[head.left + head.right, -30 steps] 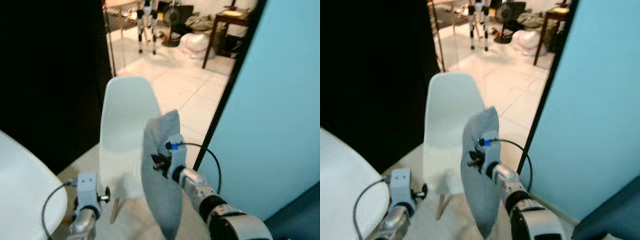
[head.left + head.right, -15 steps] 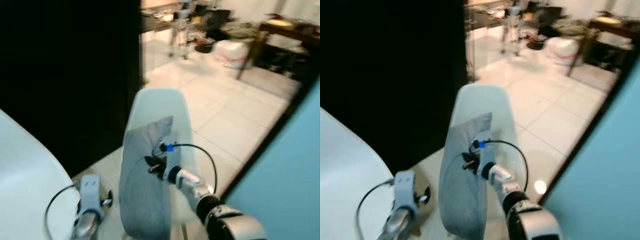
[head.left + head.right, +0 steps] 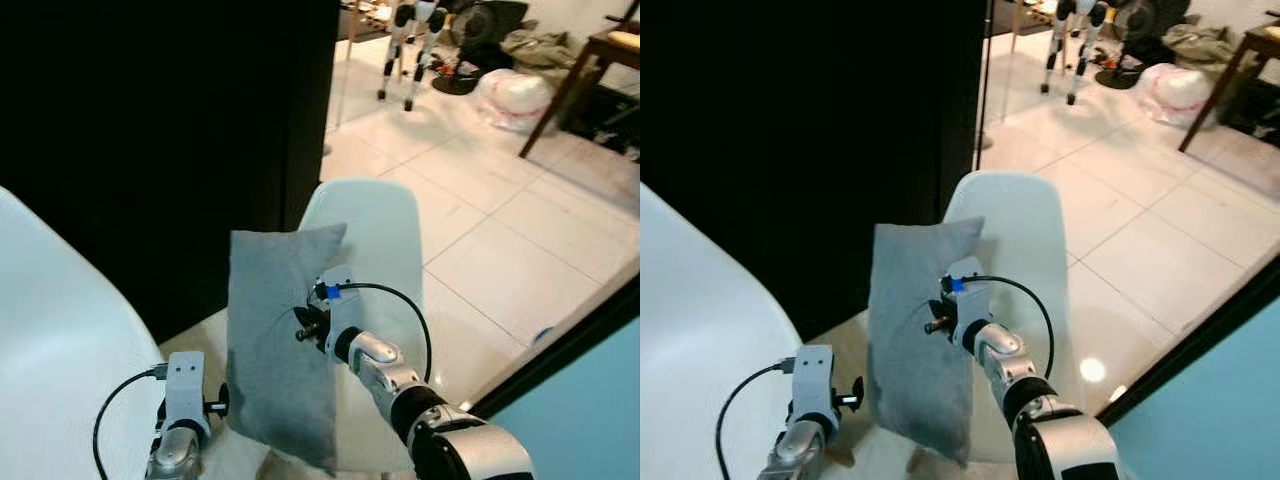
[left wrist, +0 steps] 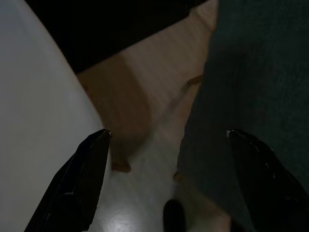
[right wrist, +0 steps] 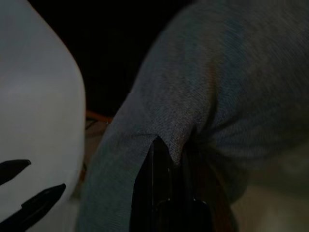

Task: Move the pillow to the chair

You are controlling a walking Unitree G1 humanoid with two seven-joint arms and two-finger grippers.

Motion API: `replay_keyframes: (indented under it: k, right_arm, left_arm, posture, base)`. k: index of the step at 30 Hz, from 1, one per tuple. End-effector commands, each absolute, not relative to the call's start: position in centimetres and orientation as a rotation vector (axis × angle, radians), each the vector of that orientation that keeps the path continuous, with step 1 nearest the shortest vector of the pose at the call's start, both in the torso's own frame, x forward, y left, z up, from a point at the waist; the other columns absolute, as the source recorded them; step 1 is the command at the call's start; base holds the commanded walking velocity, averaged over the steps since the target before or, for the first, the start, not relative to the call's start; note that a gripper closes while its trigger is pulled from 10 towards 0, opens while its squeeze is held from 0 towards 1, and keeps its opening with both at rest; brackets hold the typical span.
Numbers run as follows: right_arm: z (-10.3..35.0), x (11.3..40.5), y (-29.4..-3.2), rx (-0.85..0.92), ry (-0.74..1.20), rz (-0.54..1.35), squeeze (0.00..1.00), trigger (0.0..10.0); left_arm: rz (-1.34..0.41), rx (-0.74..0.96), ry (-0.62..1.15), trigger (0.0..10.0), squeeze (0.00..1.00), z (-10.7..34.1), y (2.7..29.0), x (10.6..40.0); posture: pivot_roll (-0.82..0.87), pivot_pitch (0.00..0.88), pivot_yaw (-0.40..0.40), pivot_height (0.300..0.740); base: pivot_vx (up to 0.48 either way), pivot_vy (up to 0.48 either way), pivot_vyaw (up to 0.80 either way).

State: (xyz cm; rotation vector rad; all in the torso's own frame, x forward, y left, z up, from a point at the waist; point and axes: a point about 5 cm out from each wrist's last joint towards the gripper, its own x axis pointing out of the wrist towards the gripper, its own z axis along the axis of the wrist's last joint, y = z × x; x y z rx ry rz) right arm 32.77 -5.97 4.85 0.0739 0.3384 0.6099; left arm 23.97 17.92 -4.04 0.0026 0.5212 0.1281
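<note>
A grey pillow hangs upright in front of the back of a white chair. My right gripper is shut on the pillow's edge, its wrist level with the chair's backrest. The pillow's fabric bunches around the black fingers. My left gripper is open, held low between a second white chair on the left and the pillow, touching neither. The left wrist sits just left of the pillow's lower edge.
A black wall stands behind both chairs. A dark door frame and a blue wall lie to the right. Beyond is a white tiled floor with a two-legged robot, a white bag and a wooden table.
The camera has swung, so the chair now sits nearer the middle. The pillow has turned from edge-on to face me and is still held by my right gripper.
</note>
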Motion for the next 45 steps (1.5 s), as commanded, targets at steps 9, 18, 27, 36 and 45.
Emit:
replay_keyframes:
  k: [9, 18, 27, 36, 45]
  right_arm:
    - [5.0, 32.7, -5.3, -0.022, 0.334, 0.639, 0.0, 10.0]
    - [4.5, 33.3, -6.7, -0.088, 0.392, 0.481, 0.0, 10.0]
    - [4.6, 33.6, -8.0, -0.032, 0.403, 0.408, 0.0, 10.0]
    - [5.0, 33.7, -7.0, 0.0, 0.386, 0.433, 0.0, 10.0]
    - [7.2, 35.1, -6.4, -0.002, 0.31, 0.43, 0.0, 10.0]
  left_arm:
    - [0.153, 0.005, 0.564, 10.0, 0.0, -4.7, 17.9, 23.2]
    - [0.155, 0.005, 0.564, 10.0, 0.0, -4.8, 18.0, 23.0]
    - [0.151, 0.013, 0.556, 10.0, 0.0, -4.8, 17.9, 22.8]
    - [0.146, 0.026, 0.541, 10.0, 0.0, -4.9, 17.8, 22.5]
    - [0.141, 0.041, 0.417, 10.0, 0.0, -3.1, 18.0, 24.1]
  posture:
    - [0.02, 0.065, -0.06, 0.74]
    - [0.03, 0.071, -0.057, 0.73]
    - [0.04, 0.103, -0.054, 0.69]
    - [0.05, 0.133, -0.043, 0.645]
    - [0.07, 0.156, -0.034, 0.605]
  base:
    - [0.0, -0.13, 0.0]
    - [0.0, 0.0, 0.0]
    - [0.0, 0.0, 0.0]
    - [0.0, 0.0, 0.0]
    - [0.0, 0.0, 0.0]
